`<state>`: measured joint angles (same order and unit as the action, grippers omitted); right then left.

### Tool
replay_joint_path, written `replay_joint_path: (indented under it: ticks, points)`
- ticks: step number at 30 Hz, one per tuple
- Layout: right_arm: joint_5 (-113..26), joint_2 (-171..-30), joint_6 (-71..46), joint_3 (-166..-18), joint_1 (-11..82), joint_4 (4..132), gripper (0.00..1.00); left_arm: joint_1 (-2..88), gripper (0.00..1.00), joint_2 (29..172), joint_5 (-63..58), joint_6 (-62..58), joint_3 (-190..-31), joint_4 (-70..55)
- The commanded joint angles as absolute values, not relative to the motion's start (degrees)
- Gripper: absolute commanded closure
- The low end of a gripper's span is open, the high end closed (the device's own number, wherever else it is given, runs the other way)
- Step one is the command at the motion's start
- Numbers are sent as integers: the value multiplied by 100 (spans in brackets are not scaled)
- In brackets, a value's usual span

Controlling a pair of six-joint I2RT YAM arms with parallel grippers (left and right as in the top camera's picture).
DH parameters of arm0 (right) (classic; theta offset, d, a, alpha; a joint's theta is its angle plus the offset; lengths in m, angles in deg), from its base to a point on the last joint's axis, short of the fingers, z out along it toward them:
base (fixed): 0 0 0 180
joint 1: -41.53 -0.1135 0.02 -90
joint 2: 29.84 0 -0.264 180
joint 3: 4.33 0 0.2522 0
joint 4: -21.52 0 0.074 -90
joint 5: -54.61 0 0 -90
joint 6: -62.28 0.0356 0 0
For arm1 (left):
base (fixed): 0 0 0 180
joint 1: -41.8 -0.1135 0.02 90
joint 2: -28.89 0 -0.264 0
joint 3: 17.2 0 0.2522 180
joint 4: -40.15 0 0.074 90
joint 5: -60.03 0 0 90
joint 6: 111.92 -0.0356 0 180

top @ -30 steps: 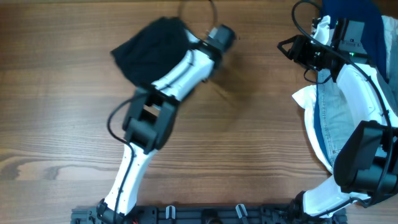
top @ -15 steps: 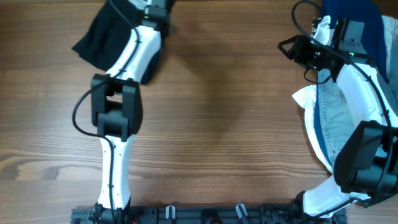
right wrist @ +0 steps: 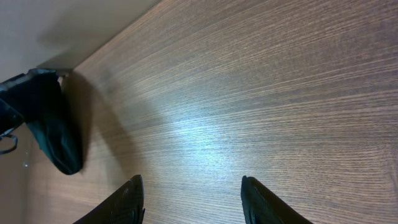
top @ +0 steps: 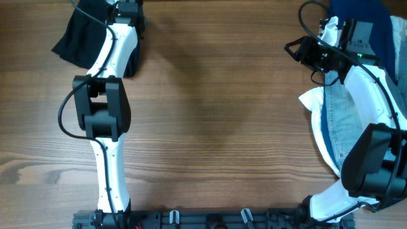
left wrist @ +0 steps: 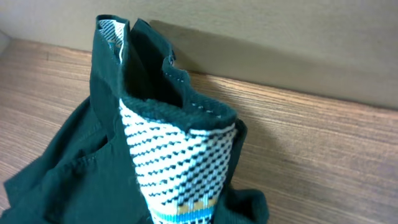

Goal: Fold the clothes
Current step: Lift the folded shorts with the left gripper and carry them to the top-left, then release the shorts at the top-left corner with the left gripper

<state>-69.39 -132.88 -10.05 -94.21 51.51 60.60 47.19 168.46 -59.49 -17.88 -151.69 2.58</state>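
Overhead: the left tool [top: 122,6] reaches the far left corner of the bench [top: 222,127], apparently closed on the black shorts [top: 77,37] lying there. Left wrist: the shorts rise bunched, with the dotted waistband lining [left wrist: 177,168] showing. Right wrist: the right tool [right wrist: 189,186] hangs open above the bench.

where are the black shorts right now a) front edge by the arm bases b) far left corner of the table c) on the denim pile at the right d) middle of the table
B: the overhead view shows the black shorts bunched at the far left corner of the table.
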Motion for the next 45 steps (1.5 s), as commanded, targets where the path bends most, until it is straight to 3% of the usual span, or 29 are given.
replay_joint_path:
  ticks: [1, 2, 3, 4, 5, 6, 12, 17, 21, 25, 33, 40, 45]
  points:
    - [-6871, -13319, -1081, -9392, 5168, 6073, 49, 4627, 96, 16903, -6025, -1369, -15324, 466]
    - [-6871, -13319, -1081, -9392, 5168, 6079, 49, 4630, 87, 16903, -6025, -1369, -15324, 542]
    - [-6871, -13319, -1081, -9392, 5168, 6084, 50, 4630, 62, 16903, -6028, -1371, -15324, 647]
    - [-6871, -13319, -1081, -9392, 5168, 6086, 50, 4630, 44, 16903, -6030, -1373, -15324, 756]
    - [-6871, -13319, -1084, -9392, 5168, 6088, 49, 4643, 17, 16903, -6032, -1375, -15324, 855]
    - [-6871, -13319, -1084, -9392, 5168, 6095, 49, 4647, 0, 16887, -6030, -1377, -15324, 940]
    - [-6788, -13319, -1121, -9392, 5168, 6193, 49, 4763, 0, 16557, -6054, -1399, -15324, 831]
    - [-6747, -13319, -1121, -9392, 5168, 6215, 49, 4907, 0, 16098, -5905, -1397, -15324, -216]
    - [-6745, -13319, -1121, -9392, 5168, 6206, 49, 4940, 2, 16013, -5186, -1393, -15322, -1508]
    - [-6747, -13319, -1123, -9392, 5168, 6261, 49, 4820, 13, 16109, -3929, -1366, -15123, -2601]
    - [-6747, -13319, -1123, -9392, 5168, 6302, 49, 4645, 15, 16135, -3221, -1358, -14343, -3049]
    - [-6745, -13319, -1121, -9392, 5168, 6307, 49, 4638, 42, 16135, -3348, -1373, -13477, -2120]
    - [-6673, -13319, -1121, -9392, 5168, 6322, 50, 4654, 53, 16135, -3365, -1286, -13209, -1585]
